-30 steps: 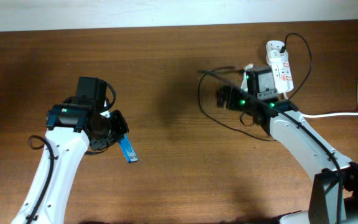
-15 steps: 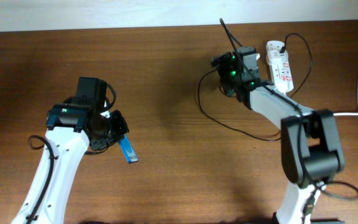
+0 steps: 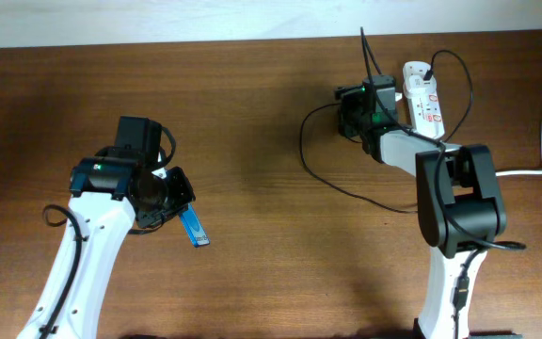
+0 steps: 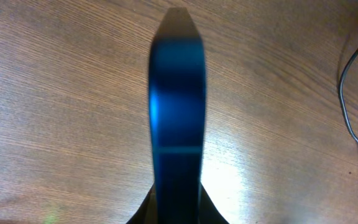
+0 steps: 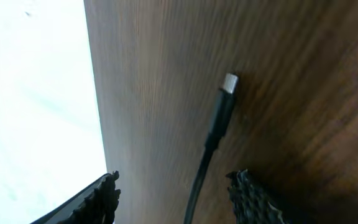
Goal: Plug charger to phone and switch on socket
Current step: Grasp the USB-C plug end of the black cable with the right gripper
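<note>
Right gripper (image 5: 176, 185), partly open and empty, straddled the thin black charger cable (image 5: 215, 124), silver tip (image 5: 229, 82) straight ahead. Left gripper (image 3: 179, 209), well apart, pinched the slim blue-screened phone (image 4: 177, 106).

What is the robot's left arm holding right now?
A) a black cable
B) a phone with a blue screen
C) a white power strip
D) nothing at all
B: the left gripper is shut on the phone. In the left wrist view its blue screen runs out from between the fingers, and the overhead view shows its end sticking out of the gripper.
</note>
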Robot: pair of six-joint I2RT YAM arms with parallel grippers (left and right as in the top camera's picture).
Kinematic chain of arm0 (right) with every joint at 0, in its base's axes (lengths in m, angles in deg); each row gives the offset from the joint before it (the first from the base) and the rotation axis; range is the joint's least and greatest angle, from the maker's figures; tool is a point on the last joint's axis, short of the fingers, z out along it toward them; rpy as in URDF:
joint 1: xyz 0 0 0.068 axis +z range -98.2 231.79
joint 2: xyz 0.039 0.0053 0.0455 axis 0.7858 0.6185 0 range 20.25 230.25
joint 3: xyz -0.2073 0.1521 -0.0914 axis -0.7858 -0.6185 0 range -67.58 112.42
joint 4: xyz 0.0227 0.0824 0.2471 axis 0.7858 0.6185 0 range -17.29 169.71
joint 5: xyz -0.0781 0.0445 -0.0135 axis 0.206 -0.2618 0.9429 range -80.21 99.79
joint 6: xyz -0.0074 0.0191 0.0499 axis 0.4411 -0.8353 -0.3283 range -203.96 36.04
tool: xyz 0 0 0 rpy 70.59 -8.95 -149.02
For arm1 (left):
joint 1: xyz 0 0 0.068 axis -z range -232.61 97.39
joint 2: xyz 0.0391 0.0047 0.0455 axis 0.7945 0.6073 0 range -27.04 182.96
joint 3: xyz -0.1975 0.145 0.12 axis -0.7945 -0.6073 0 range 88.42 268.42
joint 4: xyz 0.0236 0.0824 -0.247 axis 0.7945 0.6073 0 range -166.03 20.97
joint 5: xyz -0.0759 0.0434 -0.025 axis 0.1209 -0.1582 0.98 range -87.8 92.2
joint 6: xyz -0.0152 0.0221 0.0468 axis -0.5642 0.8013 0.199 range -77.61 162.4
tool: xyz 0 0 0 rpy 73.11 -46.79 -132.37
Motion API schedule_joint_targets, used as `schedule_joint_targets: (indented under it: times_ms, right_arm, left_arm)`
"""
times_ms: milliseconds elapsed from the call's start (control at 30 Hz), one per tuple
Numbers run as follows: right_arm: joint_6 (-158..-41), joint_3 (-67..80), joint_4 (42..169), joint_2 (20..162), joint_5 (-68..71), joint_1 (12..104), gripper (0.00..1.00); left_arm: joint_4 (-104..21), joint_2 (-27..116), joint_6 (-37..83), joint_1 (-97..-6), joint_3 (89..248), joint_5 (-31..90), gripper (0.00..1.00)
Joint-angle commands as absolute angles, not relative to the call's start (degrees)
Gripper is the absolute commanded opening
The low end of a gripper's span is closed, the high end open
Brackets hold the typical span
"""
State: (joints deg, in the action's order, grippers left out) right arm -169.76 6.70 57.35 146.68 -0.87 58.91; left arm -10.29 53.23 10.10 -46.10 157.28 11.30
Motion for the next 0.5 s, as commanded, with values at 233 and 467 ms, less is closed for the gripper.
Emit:
schedule_joint_targets:
  times_ms: [233, 467]
  right_arm:
    - [-169.76, 6.63, 57.0, 154.05, -0.1, 58.89, 0.39]
    - [-158.04, 6.63, 56.98, 154.11, -1.44, 58.76, 0.2]
  left_arm:
    - [-10.45, 53.1, 11.22, -46.35, 157.78, 11.34, 0.0]
    - [-10.6, 53.1, 11.22, -46.35, 157.78, 11.32, 0.0]
